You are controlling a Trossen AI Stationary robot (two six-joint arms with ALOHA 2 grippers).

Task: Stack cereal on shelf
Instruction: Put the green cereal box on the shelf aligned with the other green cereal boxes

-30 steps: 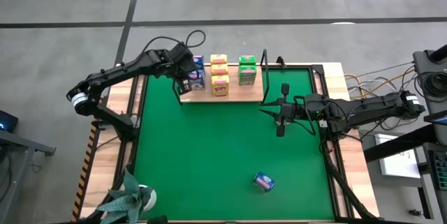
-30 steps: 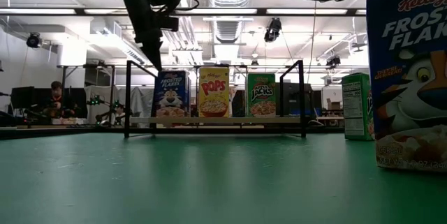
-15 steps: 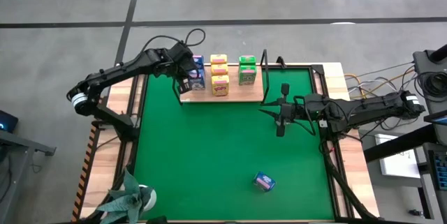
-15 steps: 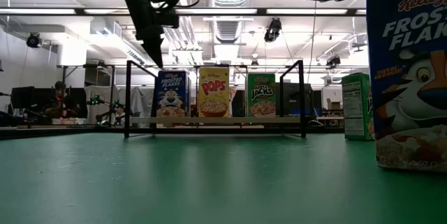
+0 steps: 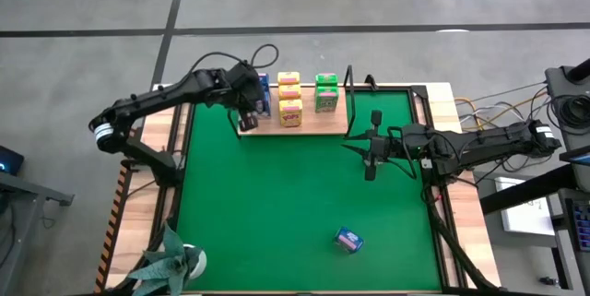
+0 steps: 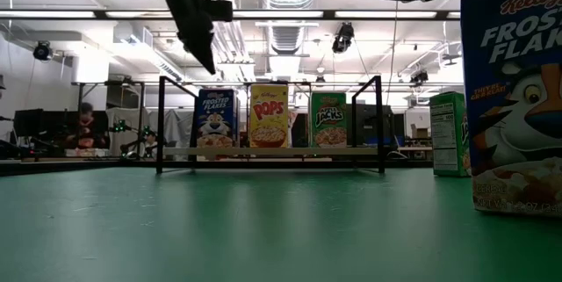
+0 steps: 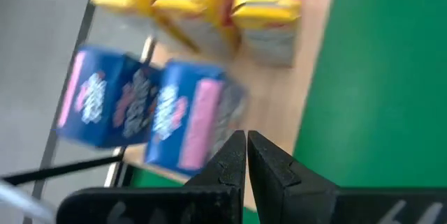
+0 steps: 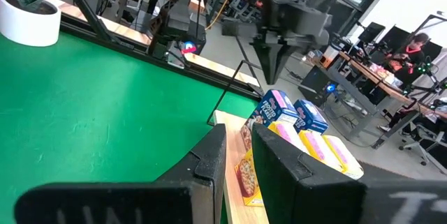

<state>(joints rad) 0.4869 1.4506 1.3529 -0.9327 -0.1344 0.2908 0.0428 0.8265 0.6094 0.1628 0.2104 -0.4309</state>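
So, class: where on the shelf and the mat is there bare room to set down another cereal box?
The shelf is bare at its right end, in front of the green boxes. The green mat is open between shelf and lone blue box. The shelf's left end is crowded: blue boxes, yellow boxes, left gripper above.

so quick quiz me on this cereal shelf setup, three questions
1. True or false: the left pincer is shut with nothing in it.
2. Which colour of boxes stands in the middle of the shelf? A blue, B yellow, C green.
3. Fill in: the stray blue box lies on the ___ mat.
Key: 1 true; 2 B; 3 green.
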